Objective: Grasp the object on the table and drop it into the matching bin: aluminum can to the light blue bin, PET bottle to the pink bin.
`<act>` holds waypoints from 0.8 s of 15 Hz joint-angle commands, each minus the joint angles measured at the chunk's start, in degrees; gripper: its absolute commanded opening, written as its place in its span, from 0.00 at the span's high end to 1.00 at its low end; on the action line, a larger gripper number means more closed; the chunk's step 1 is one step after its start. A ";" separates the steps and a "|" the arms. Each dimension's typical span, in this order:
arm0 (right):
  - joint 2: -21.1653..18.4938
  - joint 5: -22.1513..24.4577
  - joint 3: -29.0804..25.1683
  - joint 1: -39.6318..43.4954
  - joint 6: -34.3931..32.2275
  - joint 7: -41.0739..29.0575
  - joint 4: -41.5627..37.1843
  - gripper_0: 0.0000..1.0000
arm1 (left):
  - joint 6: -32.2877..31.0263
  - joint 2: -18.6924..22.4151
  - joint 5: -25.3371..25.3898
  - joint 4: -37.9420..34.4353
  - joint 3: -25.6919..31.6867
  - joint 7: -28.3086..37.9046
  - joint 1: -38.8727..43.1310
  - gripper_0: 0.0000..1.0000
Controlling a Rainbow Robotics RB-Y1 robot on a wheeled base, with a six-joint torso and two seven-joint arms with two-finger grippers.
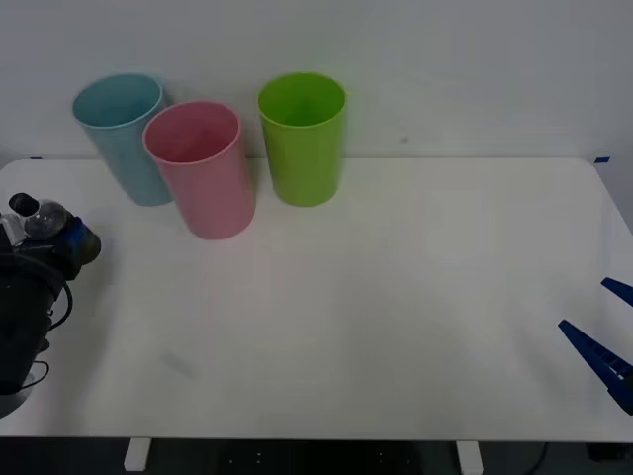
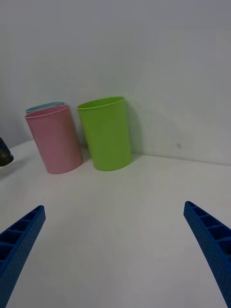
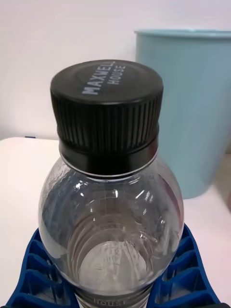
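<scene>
From the front camera, you saw the left gripper (image 1: 61, 239) at the table's (image 1: 396, 297) left edge, holding the PET bottle (image 1: 36, 218), whose black cap pointed away from the arm. The light blue bin (image 1: 124, 139), the pink bin (image 1: 203, 170) and a green bin (image 1: 303, 139) stood upright near the far edge, the pink one nearest to you and close against the blue. The right gripper (image 1: 608, 332) sat at the right edge, well apart from everything.

In the right wrist view, you had its blue fingers (image 2: 211, 240) spread wide over bare tabletop, with the pink bin (image 2: 54, 139) and green bin (image 2: 106, 133) ahead and the blue rim behind the pink.

In the left wrist view, you saw the fingers (image 3: 185, 279) clamped on both sides of the bottle (image 3: 110, 226), cap (image 3: 107, 108) up, the blue bin (image 3: 192, 110) beyond.
</scene>
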 commanded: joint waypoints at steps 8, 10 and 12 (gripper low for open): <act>0.00 0.00 0.00 0.00 0.00 0.00 0.00 0.00 | -0.29 2.53 6.08 -22.04 0.12 3.29 11.97 1.00; 0.00 0.00 0.00 0.00 0.00 0.00 0.00 0.00 | -0.73 4.64 7.66 -23.89 0.12 4.43 12.15 1.00; 0.00 0.00 0.00 0.00 0.00 0.00 0.00 0.00 | -1.08 6.92 9.42 -24.85 -0.23 5.58 11.97 1.00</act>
